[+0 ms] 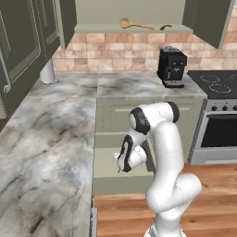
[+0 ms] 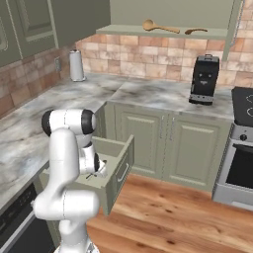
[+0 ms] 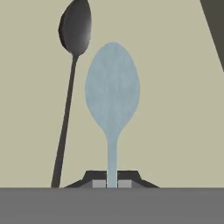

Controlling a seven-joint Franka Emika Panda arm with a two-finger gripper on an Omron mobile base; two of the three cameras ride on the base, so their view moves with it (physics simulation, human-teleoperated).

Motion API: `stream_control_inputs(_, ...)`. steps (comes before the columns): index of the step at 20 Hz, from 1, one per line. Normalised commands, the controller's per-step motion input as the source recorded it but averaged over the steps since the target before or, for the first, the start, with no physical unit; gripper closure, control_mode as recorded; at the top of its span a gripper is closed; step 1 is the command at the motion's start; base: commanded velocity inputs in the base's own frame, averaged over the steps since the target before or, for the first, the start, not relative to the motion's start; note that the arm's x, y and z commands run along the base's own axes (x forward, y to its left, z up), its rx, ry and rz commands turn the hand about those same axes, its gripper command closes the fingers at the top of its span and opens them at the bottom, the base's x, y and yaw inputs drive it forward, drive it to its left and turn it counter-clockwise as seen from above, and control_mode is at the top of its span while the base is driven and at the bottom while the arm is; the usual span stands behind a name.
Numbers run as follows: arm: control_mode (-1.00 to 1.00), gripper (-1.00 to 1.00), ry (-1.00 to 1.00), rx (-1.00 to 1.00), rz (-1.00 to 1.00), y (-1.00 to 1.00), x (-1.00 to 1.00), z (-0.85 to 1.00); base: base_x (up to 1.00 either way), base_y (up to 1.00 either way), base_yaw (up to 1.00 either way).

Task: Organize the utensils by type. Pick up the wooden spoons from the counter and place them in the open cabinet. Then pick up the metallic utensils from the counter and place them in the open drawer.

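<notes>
Spoons of wood, the big wooden spoon (image 1: 135, 24) and the small wooden spoon (image 1: 165, 27), lie on the cabinet (image 1: 134, 28) shelf in the left base view, so that step looks done. In the right base view the arm reaches down into the open drawer (image 2: 121, 168). In the hand view the claw (image 3: 112, 183) is closed tight on the handle of a pale metal spoon (image 3: 112, 89), just above the drawer floor, beside a dark metal spoon (image 3: 75, 30) lying there. Next, I think, it should open and let go.

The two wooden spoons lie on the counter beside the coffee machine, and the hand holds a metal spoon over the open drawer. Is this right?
Not quite. The left base view shows the two wooden spoons on the cabinet shelf, not on the counter. The hand does hold a metal spoon over the open drawer.
</notes>
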Motion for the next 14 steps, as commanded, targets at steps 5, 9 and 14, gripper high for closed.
stream_control_inputs(5,-1.00,1.00,0.06,0.03,-0.02,0.00,0.25,-0.01,0.00,0.00,0.00)
stream_control_inputs(9,-1.00,1.00,0.07,0.04,0.00,-0.04,0.27,0.00,0.00,0.00,0.00)
stream_control_inputs(14,-1.00,1.00,0.07,0.04,0.00,-0.11,0.24,-0.01,0.00,0.00,0.00)
